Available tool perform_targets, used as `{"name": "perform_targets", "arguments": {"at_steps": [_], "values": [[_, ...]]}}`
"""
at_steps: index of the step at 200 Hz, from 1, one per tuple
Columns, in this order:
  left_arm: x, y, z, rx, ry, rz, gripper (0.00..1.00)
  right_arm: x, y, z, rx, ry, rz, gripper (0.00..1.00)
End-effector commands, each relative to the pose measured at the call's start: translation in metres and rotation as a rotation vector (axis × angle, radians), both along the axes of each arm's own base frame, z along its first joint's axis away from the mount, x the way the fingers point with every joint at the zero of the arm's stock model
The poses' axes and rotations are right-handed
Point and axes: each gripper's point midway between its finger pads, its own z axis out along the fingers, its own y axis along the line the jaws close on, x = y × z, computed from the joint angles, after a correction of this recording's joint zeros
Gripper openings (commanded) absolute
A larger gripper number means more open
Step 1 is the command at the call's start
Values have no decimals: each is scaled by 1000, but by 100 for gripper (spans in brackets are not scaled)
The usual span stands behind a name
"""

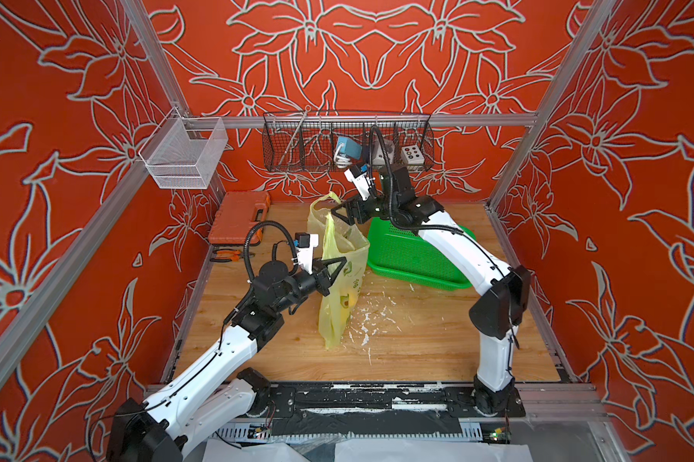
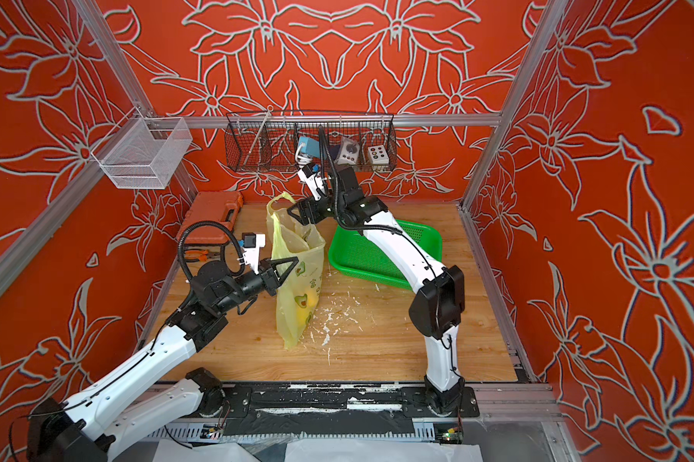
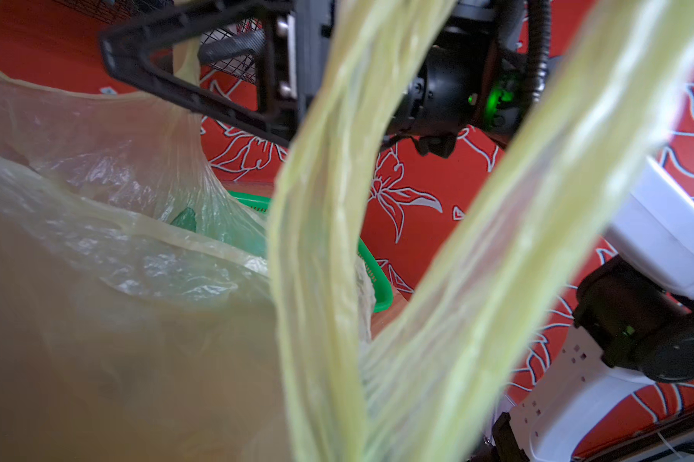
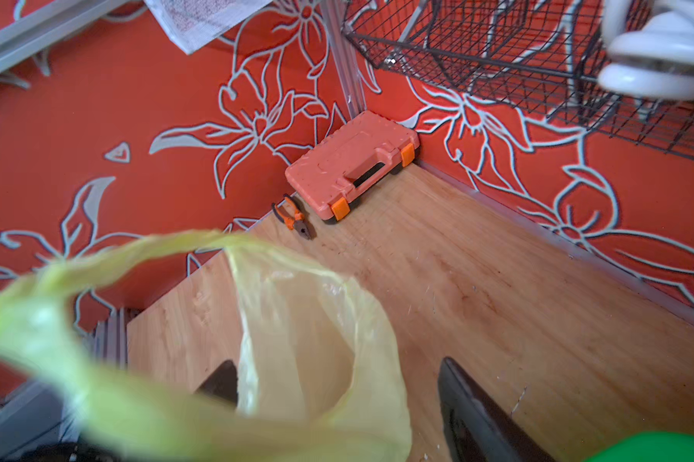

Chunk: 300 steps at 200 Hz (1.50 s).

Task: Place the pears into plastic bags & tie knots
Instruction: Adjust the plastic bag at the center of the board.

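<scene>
The pale yellow-green plastic bag point(image 1: 345, 256) point(image 2: 299, 248) stands upright mid-table, its mouth pulled open. Yellow pears point(image 1: 345, 310) point(image 2: 311, 298) show faintly through its film low down. My left gripper point(image 1: 342, 263) point(image 2: 294, 261) is shut on the near loop handle point(image 3: 321, 240); that handle hides the jaws in the left wrist view. My right gripper point(image 1: 345, 214) point(image 4: 337, 392) stands open at the far rim, and film of the far handle point(image 4: 305, 320) lies between its fingers point(image 4: 469, 404). No knot is in view; the handles stand apart.
A green perforated basket point(image 1: 413, 256) lies to the right of the bag under the right arm. At the back left are an orange tool case point(image 1: 239, 218) and pliers point(image 1: 227, 256). A black wire basket point(image 1: 297, 152) and a white mesh basket point(image 1: 185, 156) hang on the frame. White flecks point(image 1: 373, 316) litter the wood.
</scene>
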Motion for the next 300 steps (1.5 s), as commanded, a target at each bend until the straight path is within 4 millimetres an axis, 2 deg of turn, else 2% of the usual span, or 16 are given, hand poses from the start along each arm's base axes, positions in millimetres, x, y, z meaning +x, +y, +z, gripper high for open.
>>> {"name": "perform_targets", "arguments": {"at_steps": [1,7,10,33,49,64,91,129,146,163,187,201,218,250,275,300], "values": [[-1,2,4,-8,-9,2,0,19,4,10,19,-13,-52,30],[2,7,5,-9,-8,36,0,21,-1,15,25,-3,-72,6],[4,10,6,-12,-9,56,0,22,-4,18,28,2,-84,0],[24,51,17,-65,-14,277,0,11,-39,32,30,30,-191,0],[38,77,21,-101,-14,392,0,-8,-64,38,44,43,-264,0],[51,89,23,-120,-6,423,0,-31,-84,36,58,87,-316,0],[73,94,26,-107,-9,431,0,-73,-106,26,78,175,-358,0],[102,87,23,-63,-14,403,0,-129,-111,18,108,248,-370,0],[110,83,22,-39,-27,375,0,-141,-108,15,99,249,-386,0],[115,73,20,-13,-34,314,0,-136,-102,5,81,255,-405,0],[115,65,19,4,-45,250,0,-115,-95,9,91,154,-423,57],[116,63,20,5,-45,224,0,-107,-86,25,122,74,-363,71],[117,63,21,7,-41,207,0,-105,-91,44,138,-2,-308,78],[116,68,20,10,-29,192,0,-117,-140,69,199,-75,-270,88],[115,72,18,10,-20,189,0,-142,-169,56,142,-138,-218,92],[115,75,17,11,-14,187,0,-156,-186,18,65,-126,-235,94]]}}
